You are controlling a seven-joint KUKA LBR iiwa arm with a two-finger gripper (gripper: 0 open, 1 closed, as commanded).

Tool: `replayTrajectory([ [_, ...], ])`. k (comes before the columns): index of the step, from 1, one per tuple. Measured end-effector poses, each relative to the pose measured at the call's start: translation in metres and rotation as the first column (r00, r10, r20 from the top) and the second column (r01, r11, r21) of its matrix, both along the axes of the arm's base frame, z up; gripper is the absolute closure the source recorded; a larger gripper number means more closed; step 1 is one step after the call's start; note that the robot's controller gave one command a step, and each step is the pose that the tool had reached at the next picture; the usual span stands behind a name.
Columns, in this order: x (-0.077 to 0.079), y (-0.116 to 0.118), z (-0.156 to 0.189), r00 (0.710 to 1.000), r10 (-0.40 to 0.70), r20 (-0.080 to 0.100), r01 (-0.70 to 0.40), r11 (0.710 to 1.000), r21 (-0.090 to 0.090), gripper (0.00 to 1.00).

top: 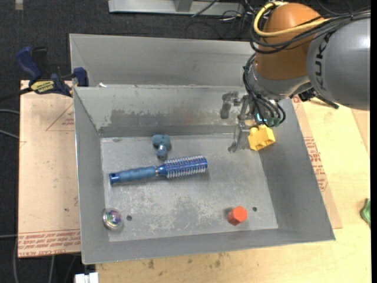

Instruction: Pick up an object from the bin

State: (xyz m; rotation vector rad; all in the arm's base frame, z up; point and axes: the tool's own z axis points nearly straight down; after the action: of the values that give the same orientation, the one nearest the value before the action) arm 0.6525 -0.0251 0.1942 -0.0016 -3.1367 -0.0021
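Fingers (pixel 238 135) stand open beside yellow block (pixel 261 138) at back right corner of bin (pixel 177 63), beside right wall. We judge block not held: it lies outside open fingers; gripper (pixel 250 140) may scrape wall if we lift carelessly.

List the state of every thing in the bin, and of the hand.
hand: down at the right side of the bin, beside the yellow block.
yellow block: tilted, against the hand; not gripped.
blue hairbrush: lying flat mid-floor, handle pointing left.
blue-grey lump: resting close by the hairbrush's neck.
red block: lying alone near the front.
shiny ball: resting in the front left corner.
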Motion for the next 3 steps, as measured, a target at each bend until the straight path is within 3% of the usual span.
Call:
replayTrajectory([
  [1, -0.037, 0.052, -0.051, 0.977, 0.214, 0.002, -0.214, 0.977, 0.002, 0.0],
  [2, -0.059, 0.075, -0.129, 0.978, 0.209, -0.001, -0.209, 0.978, 0.003, 0.0],
  [3, -0.057, 0.073, -0.125, 0.978, 0.207, 0.006, -0.207, 0.978, 0.0, 1.0],
])
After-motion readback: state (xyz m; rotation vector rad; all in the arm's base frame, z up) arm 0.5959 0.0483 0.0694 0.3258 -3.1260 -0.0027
